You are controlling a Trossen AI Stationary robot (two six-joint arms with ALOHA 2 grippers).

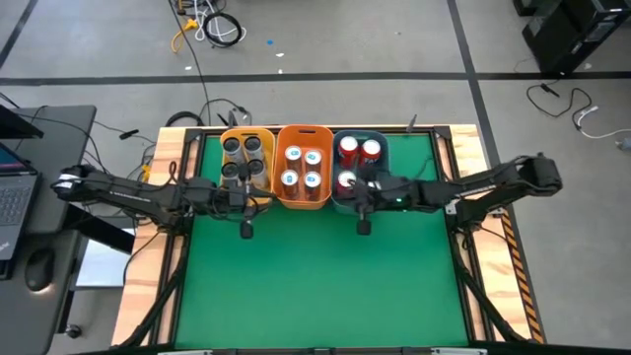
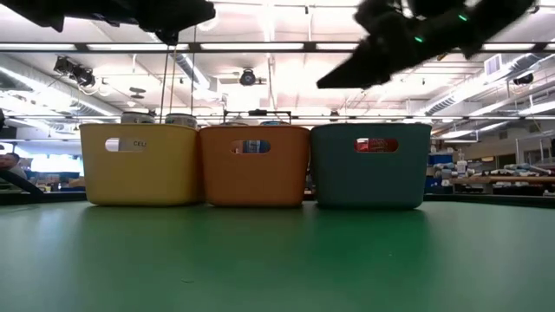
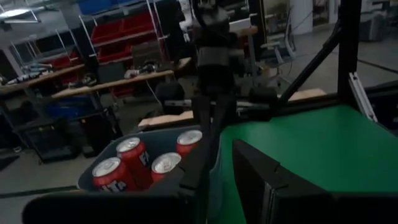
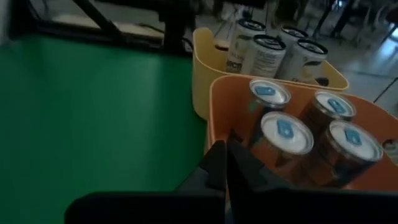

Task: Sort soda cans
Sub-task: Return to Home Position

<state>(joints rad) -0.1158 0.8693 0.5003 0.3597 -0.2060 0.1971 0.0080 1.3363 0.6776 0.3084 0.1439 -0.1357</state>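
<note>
Three bins stand in a row at the table's far edge. The yellow bin (image 1: 246, 158) holds pale cans (image 4: 268, 55). The orange bin (image 1: 304, 166) holds cans with blue tabs (image 4: 286, 132). The blue bin (image 1: 360, 163) holds red cans (image 3: 132, 154). All the cans stand upright, black tops up in the yellow bin, silver in the others. My left gripper (image 1: 258, 201) hovers over the near rims of the yellow and orange bins, fingers open (image 3: 224, 186) and empty. My right gripper (image 1: 357, 193) hovers over the blue bin's near left corner, shut (image 4: 227, 165) and empty.
The green table top (image 1: 315, 286) stretches bare from the bins toward the near edge. Both arms hang level above the bins' tops (image 2: 408, 35). Black frame posts (image 3: 348, 56) stand at the table's sides. Cables lie on the floor beyond the far edge.
</note>
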